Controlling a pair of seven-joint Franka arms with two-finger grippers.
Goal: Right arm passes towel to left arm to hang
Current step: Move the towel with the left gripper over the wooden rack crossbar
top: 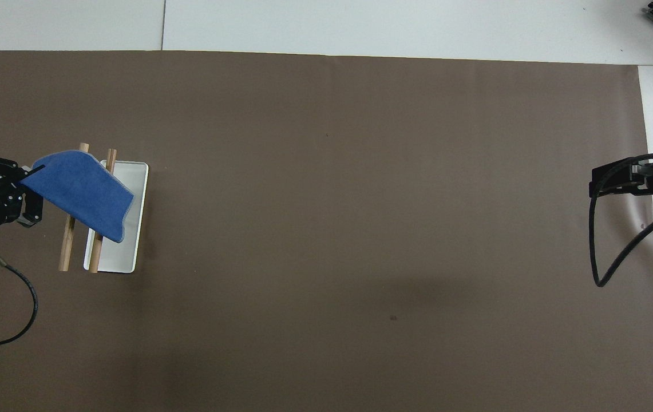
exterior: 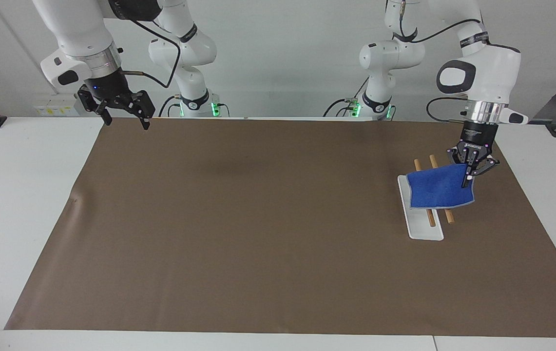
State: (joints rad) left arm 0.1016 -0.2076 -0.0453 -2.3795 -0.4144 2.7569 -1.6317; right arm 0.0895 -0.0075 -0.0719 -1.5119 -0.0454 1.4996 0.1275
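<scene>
The blue towel (exterior: pixel 439 191) hangs by one corner from my left gripper (exterior: pixel 469 179), which is shut on it. The towel spreads over the two wooden rods (exterior: pixel 448 215) of a small rack with a white base (exterior: pixel 425 228), toward the left arm's end of the table. I cannot tell whether it rests on the rods. In the overhead view the towel (top: pixel 77 191) covers the middle of the rods (top: pixel 65 252) beside my left gripper (top: pixel 28 184). My right gripper (exterior: pixel 124 119) is open and empty, raised over the mat's side edge at the right arm's end; it waits there (top: pixel 618 182).
A large brown mat (exterior: pixel 258 234) covers most of the white table (exterior: pixel 24 204). The rack is the only other thing on it. A black cable (top: pixel 595 252) loops down from the right wrist.
</scene>
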